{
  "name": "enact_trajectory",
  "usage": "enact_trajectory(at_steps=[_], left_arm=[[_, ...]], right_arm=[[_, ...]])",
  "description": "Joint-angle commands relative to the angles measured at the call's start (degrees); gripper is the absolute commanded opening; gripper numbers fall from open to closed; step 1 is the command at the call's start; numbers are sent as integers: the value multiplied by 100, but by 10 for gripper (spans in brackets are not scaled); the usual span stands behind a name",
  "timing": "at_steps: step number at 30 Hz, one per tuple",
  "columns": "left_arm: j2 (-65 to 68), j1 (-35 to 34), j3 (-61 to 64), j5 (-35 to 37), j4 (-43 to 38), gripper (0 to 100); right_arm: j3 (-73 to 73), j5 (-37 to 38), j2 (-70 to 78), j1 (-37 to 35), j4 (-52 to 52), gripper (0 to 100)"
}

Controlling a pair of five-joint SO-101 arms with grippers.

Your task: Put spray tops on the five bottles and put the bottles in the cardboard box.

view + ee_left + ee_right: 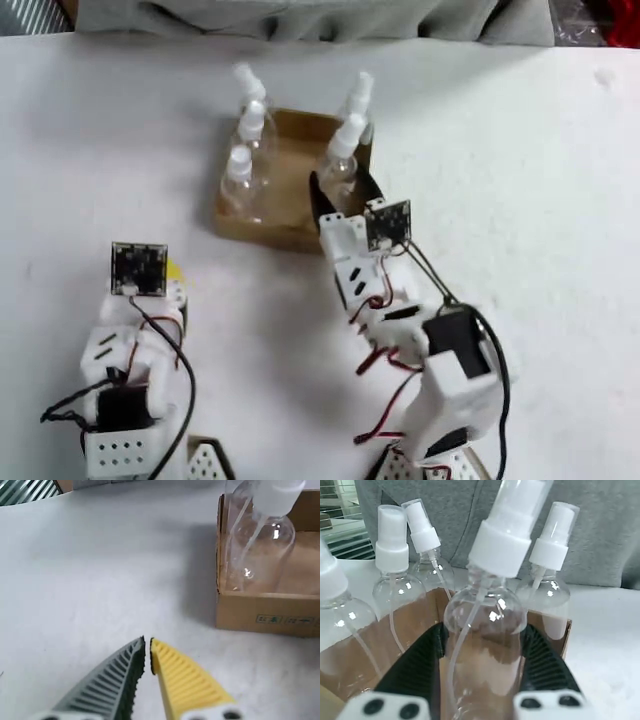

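The cardboard box [255, 228] stands at mid table with several clear bottles in it, each with a white spray top. Three of them [240, 172] line its left side and one [358, 98] stands at the far right. My right gripper [482, 630] is shut on the fifth bottle [485, 605], its black fingers against both sides, at the box's near right corner [345, 185]. The left gripper [148, 647] is shut with nothing in it, low over the table to the left of the box [265, 615].
White tabletop [520, 150] lies open on both sides of the box. A grey cloth [300, 20] runs along the far edge. The left arm's base [120, 420] sits at the near left.
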Motion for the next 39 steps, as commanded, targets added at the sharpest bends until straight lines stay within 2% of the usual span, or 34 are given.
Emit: enact_trajectory(at_steps=[1,39], left_arm=[[-57,-40,-18,-62,70,21],[-48,-40,-18,-62,369,22]], right_arm=[[-308,18,251,48,-497,16],[-264,62,409,48,-251,16]])
